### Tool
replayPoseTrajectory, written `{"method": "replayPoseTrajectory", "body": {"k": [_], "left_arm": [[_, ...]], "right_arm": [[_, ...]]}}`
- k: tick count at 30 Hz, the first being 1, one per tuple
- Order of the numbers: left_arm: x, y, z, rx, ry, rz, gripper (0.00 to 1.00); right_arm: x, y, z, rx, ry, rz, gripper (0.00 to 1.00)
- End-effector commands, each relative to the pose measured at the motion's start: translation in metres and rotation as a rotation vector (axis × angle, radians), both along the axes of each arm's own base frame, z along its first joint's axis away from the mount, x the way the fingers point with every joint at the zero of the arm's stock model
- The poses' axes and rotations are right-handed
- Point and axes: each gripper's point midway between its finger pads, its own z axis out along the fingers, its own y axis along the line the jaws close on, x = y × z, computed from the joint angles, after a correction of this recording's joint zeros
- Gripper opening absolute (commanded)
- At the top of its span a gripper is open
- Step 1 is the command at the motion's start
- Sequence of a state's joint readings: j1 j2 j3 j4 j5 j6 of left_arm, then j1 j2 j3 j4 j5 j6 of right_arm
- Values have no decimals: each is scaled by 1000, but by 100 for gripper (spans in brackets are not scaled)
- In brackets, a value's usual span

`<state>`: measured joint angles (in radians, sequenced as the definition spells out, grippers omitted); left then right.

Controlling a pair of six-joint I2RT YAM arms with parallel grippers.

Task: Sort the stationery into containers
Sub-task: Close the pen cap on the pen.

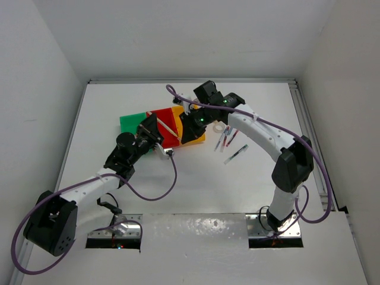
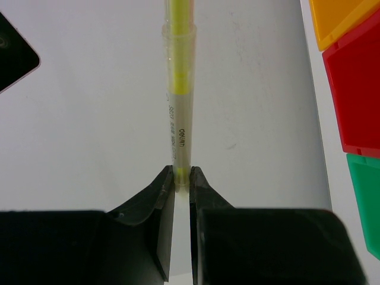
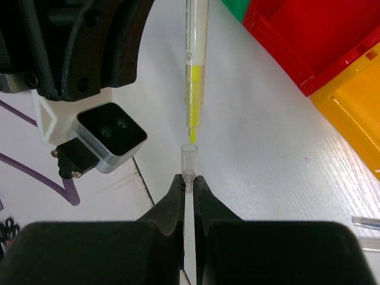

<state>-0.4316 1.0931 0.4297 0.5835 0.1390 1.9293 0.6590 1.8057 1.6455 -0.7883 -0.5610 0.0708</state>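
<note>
My left gripper (image 2: 183,175) is shut on the end of a clear pen with a yellow core (image 2: 180,113), which points straight away from it. In the right wrist view the pen's yellow tip (image 3: 192,127) hangs just short of a small clear cap (image 3: 189,155). My right gripper (image 3: 189,178) is shut on that cap. The containers sit in a row: green (image 1: 132,123), red (image 1: 168,132) and yellow (image 1: 199,138). In the top view both grippers meet above the red bin, with the pen (image 1: 167,126) slanting between them.
Several thin pens (image 1: 224,140) and one more (image 1: 236,154) lie right of the bins, with a pale tape ring (image 1: 219,127) beside them. The left wrist camera housing (image 3: 110,138) sits close to my right fingers. White walls enclose the table.
</note>
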Motion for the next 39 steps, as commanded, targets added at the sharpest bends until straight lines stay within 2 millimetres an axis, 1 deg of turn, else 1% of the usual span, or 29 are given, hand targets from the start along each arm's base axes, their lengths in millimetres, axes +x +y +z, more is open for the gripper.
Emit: {"method": "replayPoseTrajectory", "body": {"k": [1, 4, 12, 23, 31, 36, 38, 39], "left_arm": [[-6, -8, 12, -20, -34, -35, 0], [-6, -8, 12, -19, -35, -37, 0], [-7, -10, 13, -25, -37, -41, 0], [-8, -12, 16, -27, -52, -49, 0], [-10, -12, 12, -26, -45, -50, 0], [-10, -11, 15, -33, -50, -44, 0], [-10, -12, 15, -30, -51, -50, 0], [-11, -12, 14, -28, -51, -53, 0]], "right_arm": [[7, 10, 28, 60, -81, 21, 0], [8, 12, 31, 67, -88, 23, 0], [10, 14, 29, 68, -84, 21, 0], [10, 14, 18, 51, -56, 20, 0], [16, 18, 26, 62, -74, 21, 0], [13, 16, 21, 48, -60, 23, 0], [14, 16, 22, 52, -63, 23, 0], [15, 16, 20, 47, -59, 22, 0]]}}
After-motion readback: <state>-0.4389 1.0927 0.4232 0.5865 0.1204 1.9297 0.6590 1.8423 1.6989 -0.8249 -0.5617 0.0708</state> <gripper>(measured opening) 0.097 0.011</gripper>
